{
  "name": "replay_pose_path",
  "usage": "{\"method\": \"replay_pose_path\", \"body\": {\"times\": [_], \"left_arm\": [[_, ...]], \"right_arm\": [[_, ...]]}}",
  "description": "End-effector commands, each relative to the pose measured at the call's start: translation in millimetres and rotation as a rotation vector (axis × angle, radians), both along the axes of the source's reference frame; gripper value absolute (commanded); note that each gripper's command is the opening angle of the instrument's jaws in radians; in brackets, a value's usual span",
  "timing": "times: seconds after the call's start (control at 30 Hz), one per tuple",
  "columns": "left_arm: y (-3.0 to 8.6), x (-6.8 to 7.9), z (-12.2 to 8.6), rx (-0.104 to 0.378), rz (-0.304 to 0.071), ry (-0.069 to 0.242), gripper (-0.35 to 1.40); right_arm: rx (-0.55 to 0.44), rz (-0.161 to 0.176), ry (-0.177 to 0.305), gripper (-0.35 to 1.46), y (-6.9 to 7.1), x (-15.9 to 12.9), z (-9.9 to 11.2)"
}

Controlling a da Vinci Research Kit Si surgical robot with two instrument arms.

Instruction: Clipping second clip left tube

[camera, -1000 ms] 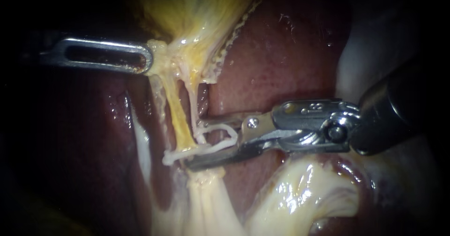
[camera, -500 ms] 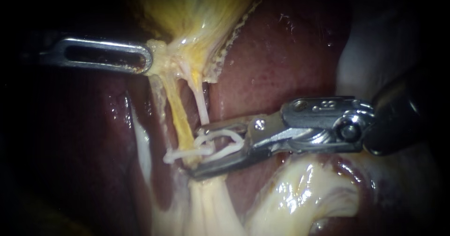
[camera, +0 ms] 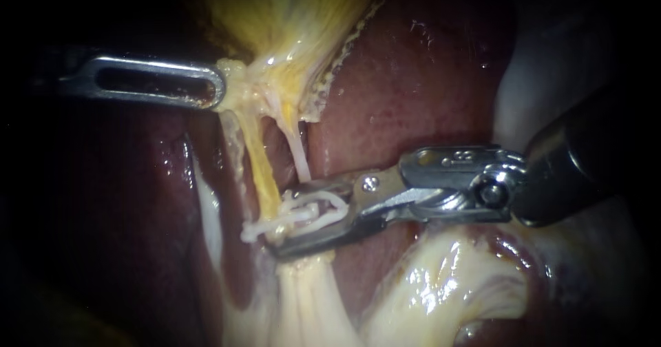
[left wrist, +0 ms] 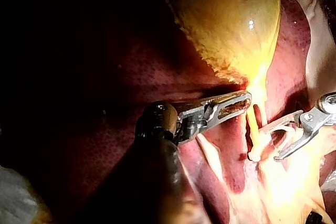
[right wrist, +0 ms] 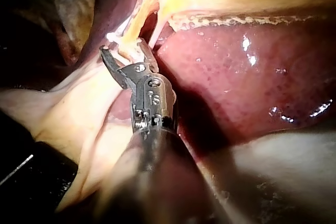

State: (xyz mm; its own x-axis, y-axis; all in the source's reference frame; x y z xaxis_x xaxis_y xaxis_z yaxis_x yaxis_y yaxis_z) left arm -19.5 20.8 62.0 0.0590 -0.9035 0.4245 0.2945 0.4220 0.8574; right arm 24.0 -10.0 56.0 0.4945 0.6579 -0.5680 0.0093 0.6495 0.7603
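- The left instrument is brought in from 9 o'clock. Its jaws are judged to be closed on the pale tissue at the neck of the gallbladder, which is held up toward 12 o'clock so that the tubes are drawn taut.
- The left tube, a yellow strand, runs from that neck toward 6 o'clock over the liver. The thinner, whitish right tube lies just beside it at 3 o'clock.
- The right instrument is brought in from 3 o'clock. Its jaws are clamped on a white clip, which is touched from both sides.
- The clip is laid across the lower end of the left tube, and the free end of another clip pokes out at 9 o'clock of the tube.
- The clip is judged to be still open and not yet locked, since a wide gap is seen between its legs.
- One other clip can be made out on the tube.
- The final closing, the release of the clip and the withdrawal of the jaws are left to be done.
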Motion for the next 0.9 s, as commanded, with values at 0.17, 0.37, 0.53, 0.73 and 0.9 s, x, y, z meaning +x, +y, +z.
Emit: {"method": "replay_pose_path", "body": {"times": [0.17,0.37,0.53,0.73,0.9], "left_arm": [[0.0,0.0,0.0,0.000,0.000,0.000,-0.35],[0.0,-0.1,0.0,0.000,0.000,0.000,-0.35],[-0.1,-0.3,0.1,-0.002,-0.004,0.003,-0.35],[-0.1,-0.5,0.2,-0.002,-0.003,0.002,-0.35],[-0.2,-0.6,0.2,-0.002,-0.004,0.003,-0.35]], "right_arm": [[-0.001,0.003,0.001,0.44,0.7,-0.1,1.0],[-0.004,0.003,0.001,0.45,1.1,-0.2,2.1],[-0.005,0.006,0.000,0.46,1.5,0.0,2.6],[0.006,-0.004,0.035,0.46,1.5,0.9,2.6],[0.049,-0.008,0.085,0.46,1.5,2.2,2.5]]}}
